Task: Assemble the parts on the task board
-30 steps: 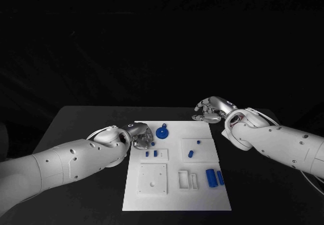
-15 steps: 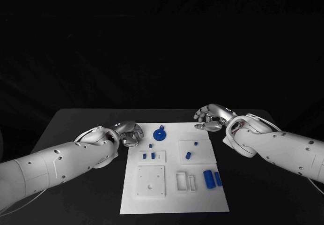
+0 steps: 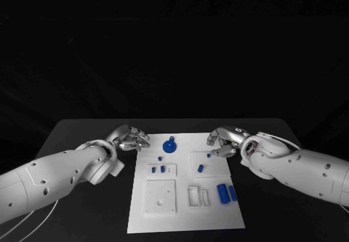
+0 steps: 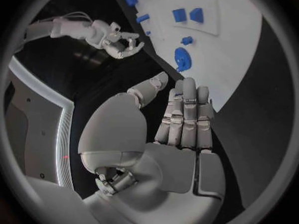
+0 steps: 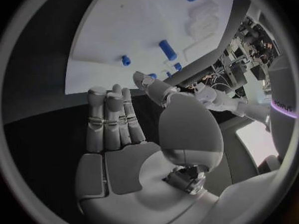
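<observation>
Beside the white board (image 3: pixel 186 222), on either far edge, both my hands hover empty: left hand (image 3: pixel 131 138) and right hand (image 3: pixel 224 141), fingers loosely apart. I'd reach for the small blue peg by my right hand, lowering slowly and squarely.

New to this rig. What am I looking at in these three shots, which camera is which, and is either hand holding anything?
It is a two-armed robot at a black table, each white arm ending in a silver hand. The wide shot comes from a camera on the robot's head, looking down. The two round fisheye shots come from cameras at each wrist, behind that arm's own hand. In the head view the left hand and right hand sit at either side of the white task board. On it lie small blue parts: a round blue part near the far edge and a blue cylinder. Both hands hold nothing, fingers apart.
</observation>
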Robot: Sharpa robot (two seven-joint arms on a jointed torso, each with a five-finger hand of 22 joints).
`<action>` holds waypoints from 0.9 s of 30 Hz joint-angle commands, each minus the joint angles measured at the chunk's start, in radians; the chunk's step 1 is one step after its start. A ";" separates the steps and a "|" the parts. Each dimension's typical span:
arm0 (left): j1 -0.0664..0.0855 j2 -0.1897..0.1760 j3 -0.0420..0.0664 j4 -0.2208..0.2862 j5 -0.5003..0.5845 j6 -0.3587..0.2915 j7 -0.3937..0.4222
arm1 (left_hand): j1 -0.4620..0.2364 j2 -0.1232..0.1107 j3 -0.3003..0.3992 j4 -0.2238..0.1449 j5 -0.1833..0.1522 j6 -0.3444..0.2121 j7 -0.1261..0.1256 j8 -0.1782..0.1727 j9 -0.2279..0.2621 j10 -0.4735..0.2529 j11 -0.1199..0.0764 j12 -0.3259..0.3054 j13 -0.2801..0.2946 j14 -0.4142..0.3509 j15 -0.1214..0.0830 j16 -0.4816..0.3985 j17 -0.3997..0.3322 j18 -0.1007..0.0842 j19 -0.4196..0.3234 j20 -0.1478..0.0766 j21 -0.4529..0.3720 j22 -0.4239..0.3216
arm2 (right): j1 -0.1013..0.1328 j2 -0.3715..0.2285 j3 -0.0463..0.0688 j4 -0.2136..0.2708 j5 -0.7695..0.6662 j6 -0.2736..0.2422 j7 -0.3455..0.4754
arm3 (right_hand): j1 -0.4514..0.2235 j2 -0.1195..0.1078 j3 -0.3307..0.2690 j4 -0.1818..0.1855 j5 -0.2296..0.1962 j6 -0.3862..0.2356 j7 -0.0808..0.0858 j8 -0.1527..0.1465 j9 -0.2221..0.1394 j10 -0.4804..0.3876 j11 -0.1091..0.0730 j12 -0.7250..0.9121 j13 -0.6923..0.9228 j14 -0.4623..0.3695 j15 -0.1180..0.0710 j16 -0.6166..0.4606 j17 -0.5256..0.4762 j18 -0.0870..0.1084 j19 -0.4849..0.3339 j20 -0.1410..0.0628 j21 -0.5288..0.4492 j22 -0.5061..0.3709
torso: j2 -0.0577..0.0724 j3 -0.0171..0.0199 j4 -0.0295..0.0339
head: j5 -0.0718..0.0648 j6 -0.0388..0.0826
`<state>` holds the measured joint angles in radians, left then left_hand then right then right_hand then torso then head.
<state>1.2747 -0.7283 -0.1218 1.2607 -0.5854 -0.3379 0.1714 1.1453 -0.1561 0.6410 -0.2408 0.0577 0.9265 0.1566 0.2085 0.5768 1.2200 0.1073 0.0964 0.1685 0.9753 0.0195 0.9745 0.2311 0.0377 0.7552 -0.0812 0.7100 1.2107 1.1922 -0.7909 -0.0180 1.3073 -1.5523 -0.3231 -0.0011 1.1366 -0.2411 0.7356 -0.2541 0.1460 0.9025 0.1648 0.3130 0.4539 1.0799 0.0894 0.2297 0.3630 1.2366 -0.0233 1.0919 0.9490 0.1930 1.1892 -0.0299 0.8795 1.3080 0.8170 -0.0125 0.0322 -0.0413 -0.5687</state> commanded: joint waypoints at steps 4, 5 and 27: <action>0.001 -0.012 0.001 0.035 0.232 0.042 0.109 | -0.017 0.022 -0.024 -0.022 -0.003 -0.016 0.001 0.014 -0.002 -0.007 0.007 -0.011 -0.009 -0.018 0.039 -0.148 -0.038 -0.008 -0.043 0.038 -0.065 -0.024 | -0.020 0.019 -0.006 -0.009 -0.172 0.031 -0.054 | 0.017 -0.029 0.045 0.031 -0.057 0.008 -0.004 0.004 -0.006 0.022 0.003 -0.039 -0.035 0.009 0.003 0.009 -0.010 0.069 0.013 0.001 -0.009 0.011 | 0.001 -0.0015 0.0019 | 0.001 0.001; 0.001 -0.012 0.001 0.037 0.237 0.043 0.108 | -0.017 0.024 -0.025 -0.023 -0.002 -0.017 0.001 0.015 -0.003 -0.007 0.008 -0.011 -0.010 -0.014 0.041 -0.159 -0.038 -0.008 -0.044 0.041 -0.069 -0.024 | -0.023 0.021 -0.006 -0.009 -0.177 0.030 -0.057 | 0.018 -0.031 0.048 0.033 -0.056 0.009 -0.004 0.004 -0.007 0.025 0.003 -0.042 -0.038 0.010 0.003 0.010 -0.011 0.069 0.014 0.001 -0.009 0.012 | 0.001 -0.0011 0.0017 | 0.003 0.001; 0.001 -0.018 0.001 0.036 0.254 0.052 0.111 | -0.020 0.028 -0.029 -0.023 -0.002 -0.018 0.000 0.019 -0.004 -0.008 0.009 -0.012 -0.013 -0.002 0.042 -0.178 -0.035 -0.006 -0.042 0.044 -0.075 -0.024 | -0.048 0.055 -0.013 -0.028 -0.236 0.018 -0.090 | 0.031 -0.017 0.092 0.068 -0.091 0.052 -0.022 0.026 -0.004 0.100 -0.014 -0.042 -0.050 0.015 -0.013 0.018 -0.019 0.069 0.025 0.000 -0.010 0.016 | 0.001 0.0001 -0.0013 | 0.010 -0.012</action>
<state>1.2746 -0.7466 -0.1215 1.2950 -0.3455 -0.3020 0.2637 1.1275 -0.1382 0.6178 -0.2641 0.0577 0.9161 0.1568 0.2218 0.5742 1.2146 0.1129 0.0881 0.1570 0.9667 0.0628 0.8014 0.1950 0.0388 0.7099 -0.0443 0.6386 1.1873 1.1528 -0.7393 -0.0258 1.2812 -1.7542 -0.3250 -0.0785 1.1653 -0.2619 0.8214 -0.1874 0.0581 0.9489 0.1432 0.3359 0.4489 1.1533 0.0692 0.1859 0.3128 1.2527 -0.0285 1.1066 0.9308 0.1926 1.2096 -0.0253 0.8744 1.3077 0.8181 -0.0132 0.0312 -0.0330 -0.5792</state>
